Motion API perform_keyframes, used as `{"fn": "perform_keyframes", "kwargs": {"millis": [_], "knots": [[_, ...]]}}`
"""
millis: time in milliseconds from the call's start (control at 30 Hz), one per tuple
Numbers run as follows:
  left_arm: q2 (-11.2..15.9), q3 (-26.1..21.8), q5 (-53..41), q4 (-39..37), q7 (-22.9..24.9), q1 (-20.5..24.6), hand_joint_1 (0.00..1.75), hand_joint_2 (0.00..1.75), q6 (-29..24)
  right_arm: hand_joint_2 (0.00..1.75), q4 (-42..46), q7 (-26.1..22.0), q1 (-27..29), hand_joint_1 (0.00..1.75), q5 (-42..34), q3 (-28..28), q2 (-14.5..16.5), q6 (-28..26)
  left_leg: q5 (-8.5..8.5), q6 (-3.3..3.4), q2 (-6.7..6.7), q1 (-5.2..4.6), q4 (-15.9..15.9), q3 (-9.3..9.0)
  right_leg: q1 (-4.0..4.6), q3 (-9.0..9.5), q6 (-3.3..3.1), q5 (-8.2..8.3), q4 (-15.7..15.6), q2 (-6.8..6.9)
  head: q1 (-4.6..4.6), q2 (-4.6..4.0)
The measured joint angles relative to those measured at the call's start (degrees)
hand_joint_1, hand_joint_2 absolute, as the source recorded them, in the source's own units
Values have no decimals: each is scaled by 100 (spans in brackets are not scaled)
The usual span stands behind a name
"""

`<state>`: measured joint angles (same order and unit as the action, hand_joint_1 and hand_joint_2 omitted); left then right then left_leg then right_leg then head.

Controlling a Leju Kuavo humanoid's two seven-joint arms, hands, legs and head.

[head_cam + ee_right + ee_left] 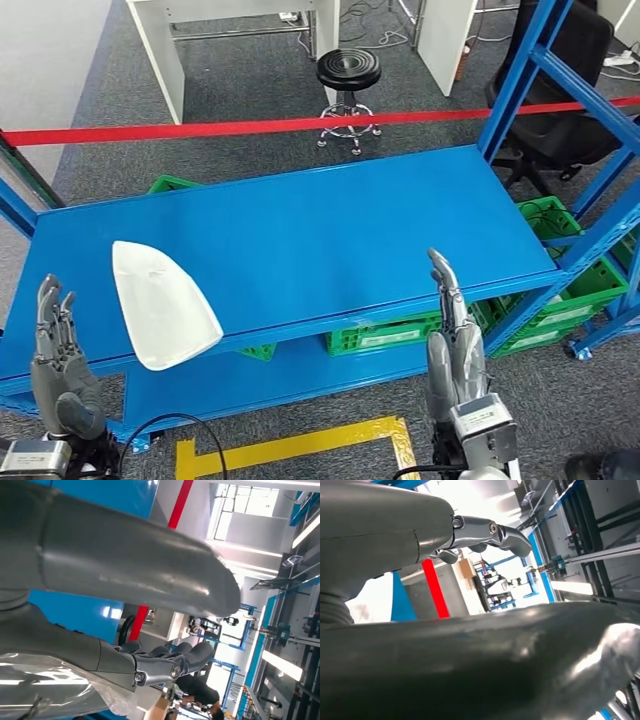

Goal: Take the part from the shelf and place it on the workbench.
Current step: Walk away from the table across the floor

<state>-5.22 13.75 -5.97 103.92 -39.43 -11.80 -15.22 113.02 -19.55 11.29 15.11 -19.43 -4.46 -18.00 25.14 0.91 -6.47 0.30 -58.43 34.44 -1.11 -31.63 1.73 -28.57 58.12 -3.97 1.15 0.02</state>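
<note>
A white, shell-shaped part [161,304] lies on the blue shelf [317,230], near its front edge at the left, with its rounded end hanging slightly over the edge. My left hand [59,358] is raised in front of the shelf, left of the part and apart from it, fingers straight and holding nothing. My right hand [454,345] stands upright at the shelf's front edge, well to the right of the part, fingers extended and empty. The left wrist view shows the thumb and fingers [490,532] stretched out; the right wrist view shows the fingers [170,662] extended too.
Green crates [581,290] sit on the lower shelf level at the right. Blue uprights [521,75] frame the shelf's right side. A black stool [348,75], a black chair [562,90] and a red barrier tape [226,128] lie beyond. Yellow floor marking [302,445] is below.
</note>
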Motion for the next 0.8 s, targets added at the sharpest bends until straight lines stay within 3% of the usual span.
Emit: {"fn": "perform_keyframes", "kwargs": {"millis": [33,100,167,233,267,300,333,400,467,533,567,633,700,733,767,800], "knots": [[-1,-3,0,1,0,-4,0,0,1,0,0,0,-5,0,-1,2,0,1,-11,-32,-47,13,6,15,2,14,-27,13,-4,61,-1,0],[-1,-11,0,2,0,-4,0,0,1,0,1,-2,-13,0,-2,5,0,1,78,-91,104,6,-122,74,-5,47,-91,29,-38,198,-19,0],[-1,-16,1,2,0,4,0,0,1,0,1,-3,-6,0,-4,10,0,2,395,-144,418,-4,-688,333,-6,68,-149,25,-60,361,-48,0],[-1,-17,2,1,0,3,0,0,1,0,0,-3,1,0,-7,13,0,4,710,-176,542,11,-1434,692,3,68,-175,9,-58,524,-59,0],[-1,-17,3,1,0,0,0,0,1,0,0,-3,3,0,-7,14,0,5,734,-181,554,16,-1614,777,4,71,-178,0,-57,605,-59,0],[-1,-18,4,1,0,-1,0,0,1,0,0,-3,2,0,-7,14,0,5,645,-179,567,18,-1570,753,5,80,-176,-11,-56,682,-60,0],[-1,-19,5,1,0,0,0,0,1,0,0,-3,0,0,-7,14,0,6,467,-167,598,17,-1306,618,6,98,-168,-25,-56,756,-60,0],[-1,-20,6,1,0,4,0,0,1,0,0,-4,-1,0,-7,15,0,6,123,-107,857,-27,-503,199,26,149,-135,-65,-54,881,-61,0],[-3,-21,5,3,0,6,0,0,2,0,0,-4,-2,0,-8,16,0,5,37,-37,1086,-84,-54,-21,62,185,-87,-104,-55,993,-58,0],[-5,-25,6,5,0,-2,0,0,3,0,1,-4,-9,0,-9,15,0,5,60,20,1021,-97,-2,-20,80,222,-35,-129,-76,1117,-52,0],[-6,-28,6,8,0,-9,0,0,3,0,1,-4,-16,0,-9,14,0,5,51,49,954,-85,17,-24,74,232,-4,-157,-74,1096,-44,0],[-13,-37,8,14,0,-1,0,0,3,0,4,-8,-18,0,-11,13,0,4,27,117,821,-46,55,-42,51,121,48,-349,186,806,-16,0],[-20,-43,8,16,0,3,0,0,3,0,4,-9,-3,0,-24,10,0,4,22,162,718,-27,60,-43,34,-255,72,-697,926,477,21,0],[-22,-44,8,16,0,1,0,0,3,0,3,-7,4,0,-47,9,0,6,23,172,671,-27,59,-43,34,-474,81,-827,1323,426,32,0],[-22,-45,8,16,0,-1,0,0,3,0,2,-7,8,0,-76,7,0,10,26,176,628,-29,57,-47,36,-641,86,-857,1579,409,33,0],[-22,-46,9,16,0,-2,0,0,3,0,1,-7,7,0,-106,7,0,14,30,177,584,-30,55,-56,37,-712,86,-762,1612,405,33,0]]}}
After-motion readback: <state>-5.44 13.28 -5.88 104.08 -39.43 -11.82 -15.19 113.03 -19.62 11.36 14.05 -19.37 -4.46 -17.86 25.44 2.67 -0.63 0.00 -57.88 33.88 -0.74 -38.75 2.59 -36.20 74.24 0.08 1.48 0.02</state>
